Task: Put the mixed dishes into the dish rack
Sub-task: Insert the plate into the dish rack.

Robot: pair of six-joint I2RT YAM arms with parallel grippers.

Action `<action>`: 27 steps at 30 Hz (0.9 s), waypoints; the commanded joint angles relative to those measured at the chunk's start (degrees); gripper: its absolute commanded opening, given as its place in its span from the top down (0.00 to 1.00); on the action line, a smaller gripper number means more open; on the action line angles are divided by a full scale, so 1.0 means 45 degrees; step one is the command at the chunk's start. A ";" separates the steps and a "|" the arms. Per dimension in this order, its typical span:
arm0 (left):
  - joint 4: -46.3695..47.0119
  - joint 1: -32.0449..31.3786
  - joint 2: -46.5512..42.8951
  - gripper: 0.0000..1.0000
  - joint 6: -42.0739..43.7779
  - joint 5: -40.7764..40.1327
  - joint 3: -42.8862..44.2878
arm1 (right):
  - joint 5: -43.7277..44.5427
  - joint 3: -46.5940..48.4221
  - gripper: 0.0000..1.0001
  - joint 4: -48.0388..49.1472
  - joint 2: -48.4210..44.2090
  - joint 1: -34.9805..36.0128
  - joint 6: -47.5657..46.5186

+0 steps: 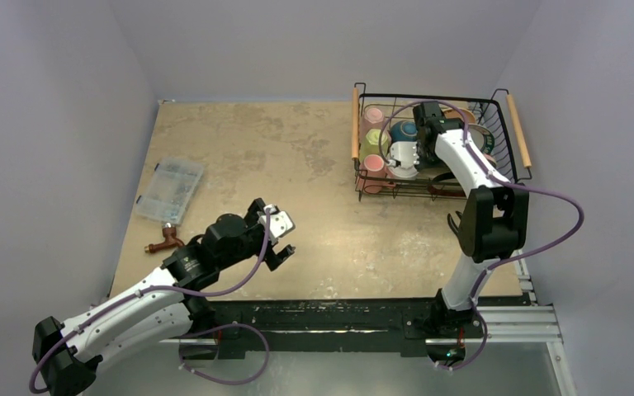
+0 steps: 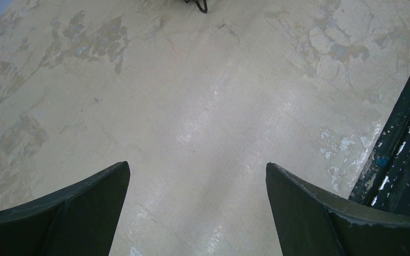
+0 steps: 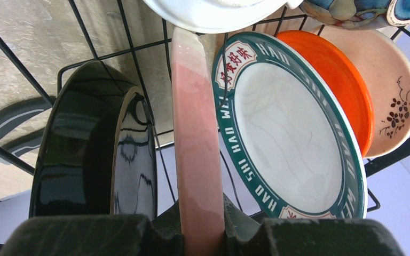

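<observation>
The pink round ceramic plate [image 3: 197, 133] stands edge-on in the black wire dish rack [image 1: 502, 132], clamped by the narrowed right end effector [image 3: 203, 234]; the left end effector [image 2: 197, 170] gapes wide, empty.

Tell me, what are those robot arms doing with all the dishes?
The right gripper is reaching into the black wire dish rack and is shut on the edge of a pink plate, which stands upright between a black dish and a green-rimmed plate. An orange plate and some mugs are already in the rack. The left gripper hangs open over the table, holding nothing.
</observation>
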 commanded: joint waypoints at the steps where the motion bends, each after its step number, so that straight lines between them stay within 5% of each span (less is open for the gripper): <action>1: 0.0646 -0.0089 0.0011 0.02 -0.0018 -0.0104 -0.0197 | 0.1006 0.0286 0.87 0.1661 -0.0247 -0.0002 -0.0121; 17: 0.0642 -0.0089 0.0160 0.02 -0.0008 0.0019 -0.0172 | 0.1114 -0.0476 0.66 0.2032 -0.1398 -0.0742 0.0652; 18: 0.0648 -0.0089 0.0181 0.02 -0.0017 0.0037 -0.0167 | 0.1042 -0.0587 0.43 0.1985 -0.1497 -0.0741 0.0671; 19: 0.0651 -0.0089 0.0203 0.02 -0.0009 0.0049 -0.0171 | 0.0977 -0.0709 0.07 0.1910 -0.1597 -0.0741 0.0708; 27: 0.0752 -0.0102 0.0378 0.02 -0.0094 0.0099 -0.0163 | 0.0059 -0.1080 0.01 0.1358 -0.2718 -0.0746 0.1037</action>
